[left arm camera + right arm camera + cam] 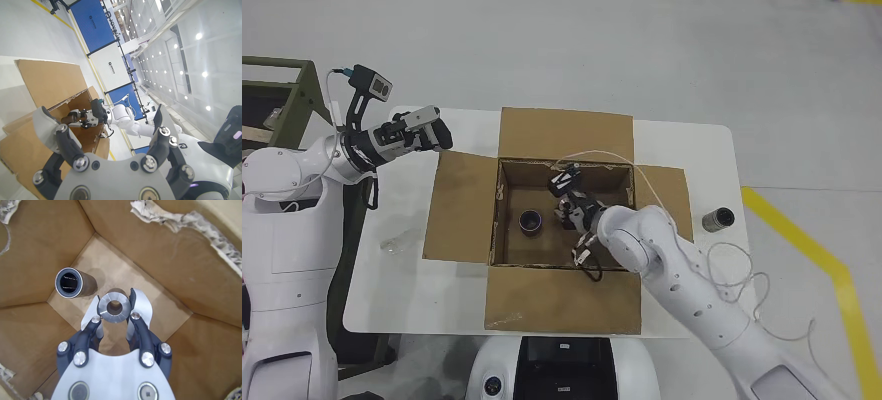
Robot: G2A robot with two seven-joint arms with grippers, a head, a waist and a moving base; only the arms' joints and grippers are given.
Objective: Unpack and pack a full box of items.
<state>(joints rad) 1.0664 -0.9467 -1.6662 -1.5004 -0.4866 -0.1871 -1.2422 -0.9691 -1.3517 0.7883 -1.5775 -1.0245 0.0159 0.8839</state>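
Box (562, 135) sits mid-worktop (392, 290) with all four flaps folded out flat. Judged reason: with the flaps down, an arm can drop straight in from above without snagging. The right claw (115, 298) is inside the box, pointing down, and pinches a metal sleeve (105, 312) by its upper end, one finger on each side of the round wall. Gripping near the top likely leaves the fingers free of the box floor and of the neighbouring part. The sleeve hangs upright; I cannot tell whether its lower end touches the floor. A second cylinder (88, 285), with a dark bore, stands upright on the box floor just beside the held sleeve, apart from it and from both fingers. A third cylinder (719, 218) rests on the worktop outside the box, beyond the right flap and well apart from either claw. The left claw (100, 111) is spread wide and holds nothing, up above the worktop off the far corner of the left flap. It is probably out there so the two arms do not meet over the opening. Whether the sleeve is going in or coming out cannot be judged from this state.
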